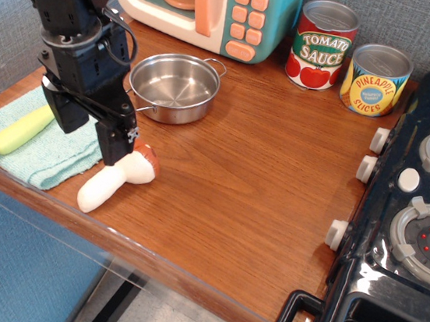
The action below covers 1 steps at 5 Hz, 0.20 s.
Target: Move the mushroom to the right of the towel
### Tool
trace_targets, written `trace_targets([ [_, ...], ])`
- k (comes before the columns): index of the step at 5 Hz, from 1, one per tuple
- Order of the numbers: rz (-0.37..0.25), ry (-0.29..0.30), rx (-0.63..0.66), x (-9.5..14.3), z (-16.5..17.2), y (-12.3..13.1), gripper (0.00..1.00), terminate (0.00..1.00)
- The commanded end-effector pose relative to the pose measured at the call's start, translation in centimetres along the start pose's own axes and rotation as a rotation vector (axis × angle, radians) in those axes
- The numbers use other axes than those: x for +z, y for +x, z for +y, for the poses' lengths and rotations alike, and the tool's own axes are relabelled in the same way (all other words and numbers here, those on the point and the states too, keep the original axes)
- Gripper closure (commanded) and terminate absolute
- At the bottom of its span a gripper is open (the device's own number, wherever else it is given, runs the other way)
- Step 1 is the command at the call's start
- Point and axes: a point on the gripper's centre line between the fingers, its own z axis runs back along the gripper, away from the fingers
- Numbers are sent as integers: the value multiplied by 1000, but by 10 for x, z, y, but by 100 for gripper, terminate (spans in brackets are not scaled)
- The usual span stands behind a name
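1. The arm comes in from the upper left corner and points down toward the table, above the right part of the towel.
2. The gripper hangs low, and its two black fingers are spread apart with nothing between them.
3. The right finger ends just beside the cap of the mushroom; I cannot tell if it touches the cap.
4. The mushroom lies on its side on the bare wood, just to the right of the towel, near the front edge of the table. Its cap points up and to the right, and its stem points down and to the left.
5. The towel lies flat at the left edge of the table, and a yellow-green toy vegetable rests on it.
6. A steel pan stands behind the gripper, apart from the mushroom.
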Motion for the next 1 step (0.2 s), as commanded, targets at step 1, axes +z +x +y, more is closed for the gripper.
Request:
trace_targets([
  [1, -41, 25, 8, 13, 13, 3, 0, 100],
])
